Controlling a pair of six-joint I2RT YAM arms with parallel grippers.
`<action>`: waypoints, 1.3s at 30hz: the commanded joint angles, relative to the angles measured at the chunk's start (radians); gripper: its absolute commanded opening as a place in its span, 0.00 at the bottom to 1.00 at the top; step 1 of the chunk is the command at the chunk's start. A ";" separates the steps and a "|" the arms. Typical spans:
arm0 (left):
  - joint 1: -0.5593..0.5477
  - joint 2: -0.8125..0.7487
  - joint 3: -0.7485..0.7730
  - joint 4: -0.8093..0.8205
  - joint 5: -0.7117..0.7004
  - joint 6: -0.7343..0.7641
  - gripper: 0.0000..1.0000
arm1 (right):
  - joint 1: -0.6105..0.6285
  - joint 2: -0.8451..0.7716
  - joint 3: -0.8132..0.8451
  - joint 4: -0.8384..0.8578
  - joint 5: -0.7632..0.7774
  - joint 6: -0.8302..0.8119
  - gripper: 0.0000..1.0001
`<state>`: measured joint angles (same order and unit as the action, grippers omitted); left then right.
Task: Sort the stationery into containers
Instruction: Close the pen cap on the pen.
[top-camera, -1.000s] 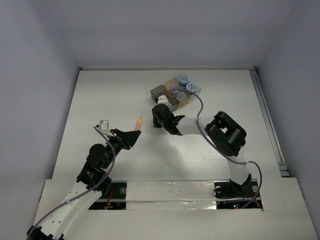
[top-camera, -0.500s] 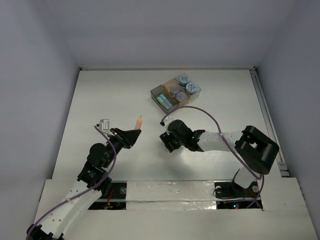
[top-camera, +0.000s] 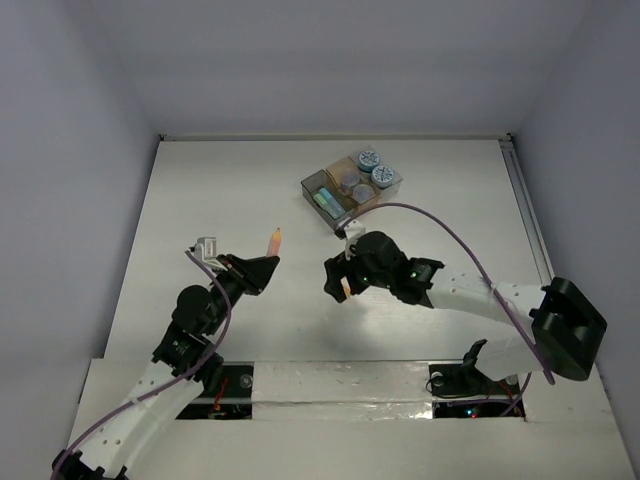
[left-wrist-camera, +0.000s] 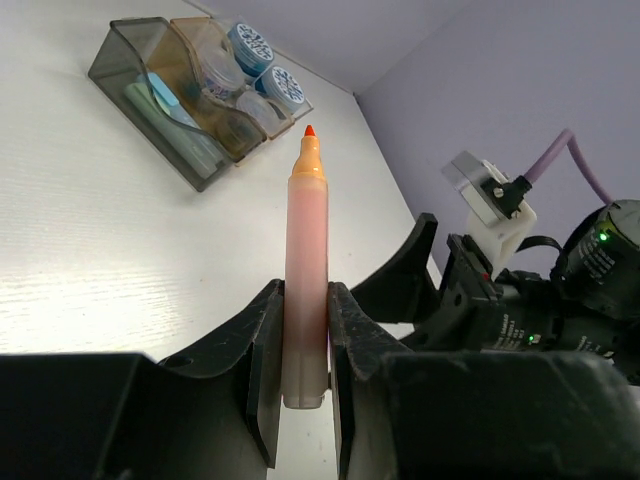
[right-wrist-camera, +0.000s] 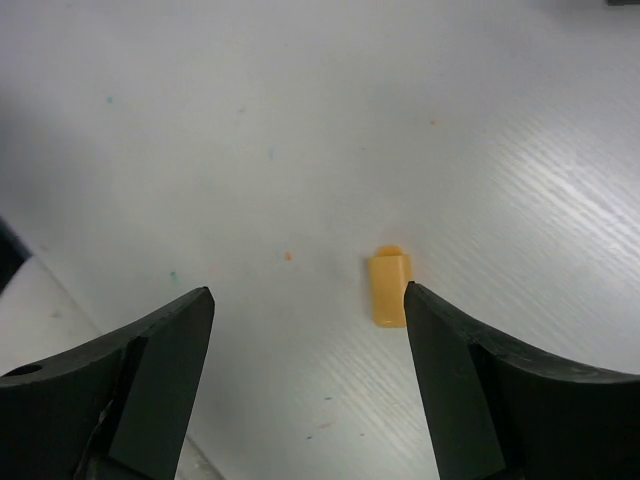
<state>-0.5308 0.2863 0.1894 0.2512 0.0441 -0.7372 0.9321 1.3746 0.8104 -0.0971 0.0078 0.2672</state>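
Marker (left-wrist-camera: 306, 200), orange, uncapped, pinched upright in left gripper (left-wrist-camera: 306, 292) at 8 o'clock. Centre: right gripper (right-wrist-camera: 308, 300) spread wide, empty, above small orange piece (right-wrist-camera: 390, 288), possibly its cap. Containers (top-camera: 312, 184) at 1 o'clock largely filled; these two left to sort.

1. The counter (top-camera: 230, 190) before me is white, with a faint wood grain.
2. The containers (top-camera: 312, 185), joined dark grey, tan and clear boxes, stand on it toward the far edge, right of centre.
3. A small orange piece (right-wrist-camera: 390, 290) lies flat on the bare surface, well apart from the containers and nearer to me.
4. Tiny coloured specks (right-wrist-camera: 288, 257) dot the surface around it.
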 joint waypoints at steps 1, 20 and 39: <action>-0.006 0.026 0.058 0.048 -0.012 0.050 0.00 | 0.016 -0.005 -0.063 0.045 -0.181 0.144 0.82; -0.006 0.195 0.099 0.134 0.023 0.041 0.00 | 0.025 0.170 -0.096 0.122 -0.040 0.294 0.82; -0.006 0.392 0.232 0.083 -0.003 0.056 0.00 | -0.003 0.253 0.010 -0.022 0.121 0.228 0.81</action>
<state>-0.5308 0.6853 0.3874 0.3027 0.0498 -0.6941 0.9356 1.5856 0.7773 -0.0193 0.0761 0.5255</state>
